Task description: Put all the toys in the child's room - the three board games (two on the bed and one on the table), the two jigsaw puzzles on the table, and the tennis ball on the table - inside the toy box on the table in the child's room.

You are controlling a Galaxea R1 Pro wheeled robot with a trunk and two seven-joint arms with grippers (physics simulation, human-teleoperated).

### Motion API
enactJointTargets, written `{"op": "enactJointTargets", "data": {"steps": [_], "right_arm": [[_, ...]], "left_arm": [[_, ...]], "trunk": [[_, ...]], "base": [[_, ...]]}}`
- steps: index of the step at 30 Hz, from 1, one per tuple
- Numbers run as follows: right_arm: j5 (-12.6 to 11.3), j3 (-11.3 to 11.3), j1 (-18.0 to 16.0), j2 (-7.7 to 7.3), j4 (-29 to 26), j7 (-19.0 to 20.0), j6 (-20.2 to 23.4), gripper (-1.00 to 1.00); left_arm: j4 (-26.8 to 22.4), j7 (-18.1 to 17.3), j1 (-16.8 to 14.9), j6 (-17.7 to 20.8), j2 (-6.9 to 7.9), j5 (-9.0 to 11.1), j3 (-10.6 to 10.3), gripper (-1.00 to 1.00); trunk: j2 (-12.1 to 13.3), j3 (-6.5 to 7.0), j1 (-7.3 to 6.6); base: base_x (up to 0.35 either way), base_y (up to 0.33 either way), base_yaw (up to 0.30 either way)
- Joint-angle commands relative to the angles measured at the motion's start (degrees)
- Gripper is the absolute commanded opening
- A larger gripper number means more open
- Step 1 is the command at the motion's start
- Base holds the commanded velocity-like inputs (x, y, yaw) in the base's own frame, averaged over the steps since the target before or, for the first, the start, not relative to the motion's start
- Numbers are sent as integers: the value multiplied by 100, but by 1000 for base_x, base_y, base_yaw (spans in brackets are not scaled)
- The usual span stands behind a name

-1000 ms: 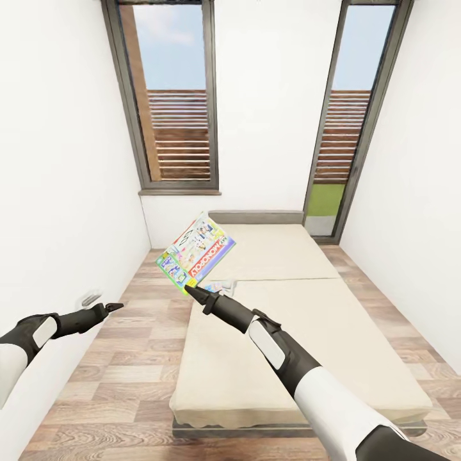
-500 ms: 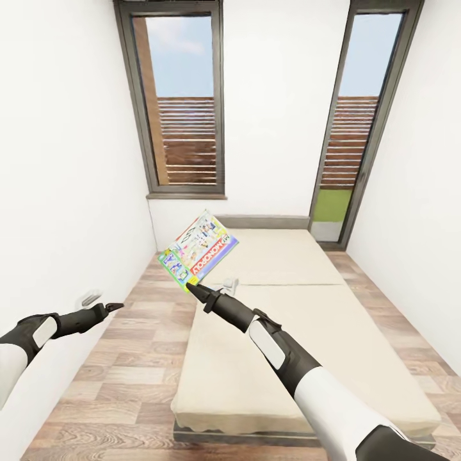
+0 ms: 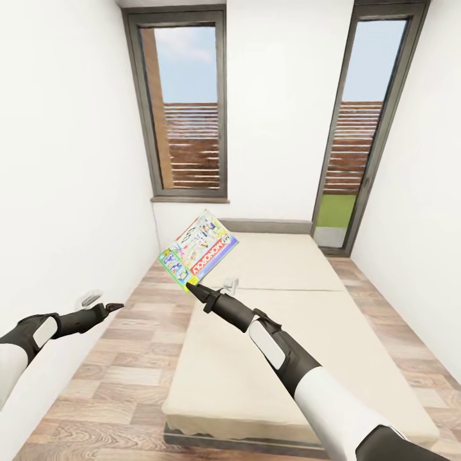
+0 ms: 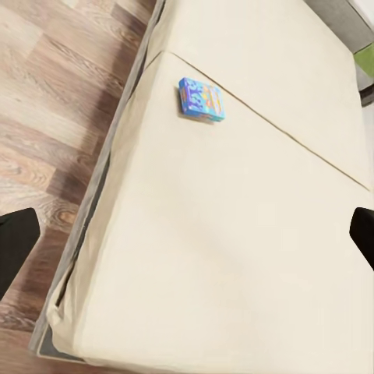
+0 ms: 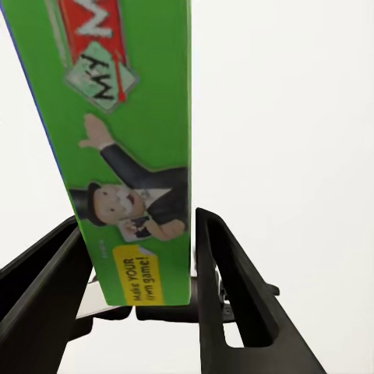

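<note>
Head view is showing the right gripper (image 3: 190, 289) holding a Monopoly board game box (image 3: 198, 251) by one lower corner, so most of the box is standing up and out beyond the fingers, in front of the far-left corner of the bed (image 3: 301, 358). The risk, as I am judging it, is that such a small grip on a wide flat box is letting it pivot or slip out when the base is turning or driving toward the table, and then the box is falling on the wood floor (image 3: 121, 358) beside the bed. In the right wrist view the two dark fingers (image 5: 226, 304) are closing on the green edge of the box, with the box rising straight away from them; the left finger is looking not fully flat against it, which is adding to my worry. A second danger is that the tall box is catching a wall or a door frame during the carry. The left gripper (image 3: 110, 308) is hanging over the floor at the left, well apart from the box; in the left wrist view its finger tips are far apart and holding nothing. That view is also showing the second board game (image 4: 202, 99), a small blue box, lying flat on the mattress near the seam, not yet collected.
</note>
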Motion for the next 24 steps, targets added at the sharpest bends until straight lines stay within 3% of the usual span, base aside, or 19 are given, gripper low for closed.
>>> {"op": "enactJointTargets", "data": {"steps": [1, 17, 24], "right_arm": [[-51, 10, -8, 0, 7, 18, 14, -100], [-52, 8, -8, 0, 5, 19, 22, -100], [-64, 10, -8, 0, -1, 19, 42, -100]], "left_arm": [[-1, -2, -6, 49, 1, 40, 4, 100], [-1, 29, -6, 57, -1, 40, 2, 100], [-1, 38, -6, 52, -6, 40, 4, 100]], "trunk": [[-13, -12, 4], [-13, 25, 4], [-13, 30, 4]], "base": [[0, -274, 14], [0, -289, 92], [0, -94, 48]]}}
